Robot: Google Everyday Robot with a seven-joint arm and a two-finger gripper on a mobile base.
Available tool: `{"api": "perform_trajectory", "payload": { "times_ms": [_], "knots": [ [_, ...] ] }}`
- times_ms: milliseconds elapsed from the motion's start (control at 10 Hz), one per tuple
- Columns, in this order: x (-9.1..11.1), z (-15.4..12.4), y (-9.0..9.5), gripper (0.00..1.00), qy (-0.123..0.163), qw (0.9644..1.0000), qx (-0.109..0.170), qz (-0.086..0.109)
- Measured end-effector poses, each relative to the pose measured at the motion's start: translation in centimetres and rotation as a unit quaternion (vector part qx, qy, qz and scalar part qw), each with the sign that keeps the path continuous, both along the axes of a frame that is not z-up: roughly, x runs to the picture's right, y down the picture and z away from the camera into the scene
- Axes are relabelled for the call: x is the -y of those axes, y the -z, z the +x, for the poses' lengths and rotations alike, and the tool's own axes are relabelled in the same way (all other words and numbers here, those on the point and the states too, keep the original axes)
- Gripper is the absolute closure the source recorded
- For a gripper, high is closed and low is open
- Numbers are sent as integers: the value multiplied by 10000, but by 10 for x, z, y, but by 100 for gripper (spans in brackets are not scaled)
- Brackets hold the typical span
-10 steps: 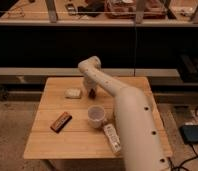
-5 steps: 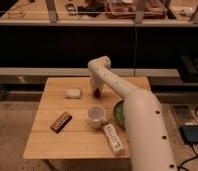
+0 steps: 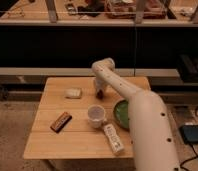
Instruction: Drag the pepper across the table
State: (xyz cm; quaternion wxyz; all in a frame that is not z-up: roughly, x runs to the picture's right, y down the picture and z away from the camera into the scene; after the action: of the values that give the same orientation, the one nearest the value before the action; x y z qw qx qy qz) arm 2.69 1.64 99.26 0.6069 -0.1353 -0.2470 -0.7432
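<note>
- Since a second ago the white arm's wrist has swung toward the right of the view along the far side of the square light wooden counter (image 3: 52,102). The hand (image 3: 99,92) has shifted a little the same way, and the dark shape at its tip has gone with it.
- The hand is down at the counter's far middle with its fingers drawn together. They appear clamped on the small, elongated dark red-brown pepper (image 3: 99,94), of which only a dark sliver shows beneath them.
- The pepper lies directly under the hand, at counter level. It sits between the small whitish block (image 3: 73,92) to the view's left and the round green bowl (image 3: 120,112), nearer the camera on the right. Its long axis cannot be told.
- Judgement: the drag looks under way, with no reach left to make — what matters is direction.
- A pull toward the camera would meet the white cup (image 3: 95,115), and one to the view's left would meet the block.
- Staying low should keep the pepper sliding rather than lifting.
</note>
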Motion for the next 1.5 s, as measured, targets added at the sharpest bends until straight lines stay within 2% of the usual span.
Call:
{"api": "perform_trajectory", "payload": {
  "times_ms": [300,500,800,1100,1500],
  "knots": [
    [0,15,4,80,-103,9999,-103,41],
    [-1,39,8,80,-196,9992,-323,101],
    [9,65,17,80,-369,9975,-532,298],
    [3,84,22,80,-548,9956,-717,258],
    [2,107,29,80,-985,9916,-779,322]
  ]
}}
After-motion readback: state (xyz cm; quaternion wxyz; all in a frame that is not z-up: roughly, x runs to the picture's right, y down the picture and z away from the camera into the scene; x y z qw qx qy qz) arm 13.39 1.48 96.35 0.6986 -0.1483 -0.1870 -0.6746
